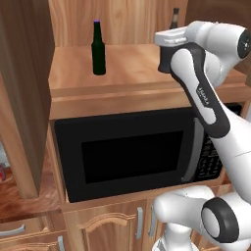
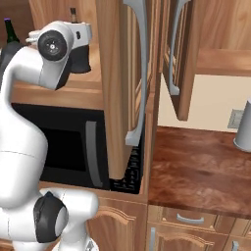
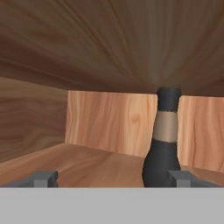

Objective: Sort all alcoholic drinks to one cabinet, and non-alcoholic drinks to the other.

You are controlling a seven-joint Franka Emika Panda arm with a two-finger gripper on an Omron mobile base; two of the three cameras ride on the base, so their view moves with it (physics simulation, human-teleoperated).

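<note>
The slim dark-green bottle with a purple cap [image 1: 98,49] [image 2: 10,33] stands upright on the left of the open cabinet shelf [image 1: 127,63] above the microwave. The squat black bottle [image 3: 162,148] stands upright on the right; its thin neck [image 1: 175,17] [image 2: 73,14] pokes up behind my hand. My gripper [image 3: 113,179] is inside the cabinet, open, with its fingertips [image 3: 43,178] wide apart. The black bottle is a little ahead, just inside the right tip, and nothing is held. A small red shape [image 1: 2,171] shows at the far left edge, too cut off to name.
The black microwave [image 1: 127,157] sits under the shelf. An open cabinet door [image 1: 24,98] hangs at the left and another [image 2: 122,73] at the right of the opening. A pale grey cylinder [image 2: 243,130] stands on the dark wooden counter [image 2: 196,171] to the right.
</note>
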